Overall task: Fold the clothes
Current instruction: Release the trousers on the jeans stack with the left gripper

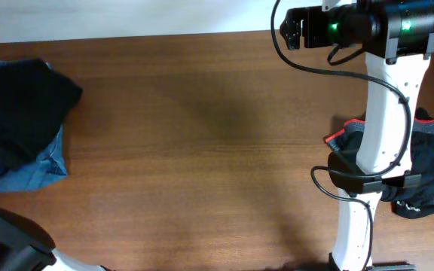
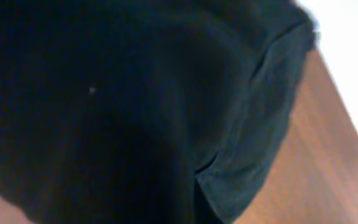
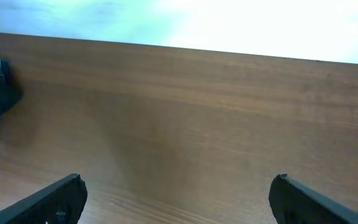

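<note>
A black garment (image 1: 22, 105) lies bunched on a blue denim piece (image 1: 32, 172) at the table's far left. It fills the left wrist view (image 2: 135, 106) from very close, with its hem (image 2: 253, 155) over the wood. My left gripper's fingers cannot be made out against the dark cloth. My right gripper (image 3: 179, 199) is open wide and empty, above bare wood near the table's far edge. It shows in the overhead view (image 1: 285, 30) at the top right. A second black garment with red trim (image 1: 432, 162) lies at the right, partly under the right arm.
The wooden table (image 1: 202, 150) ends at a white far wall. The right arm (image 1: 383, 113) stands over the right side of the table. Part of the left arm (image 1: 6, 245) is at the bottom left corner.
</note>
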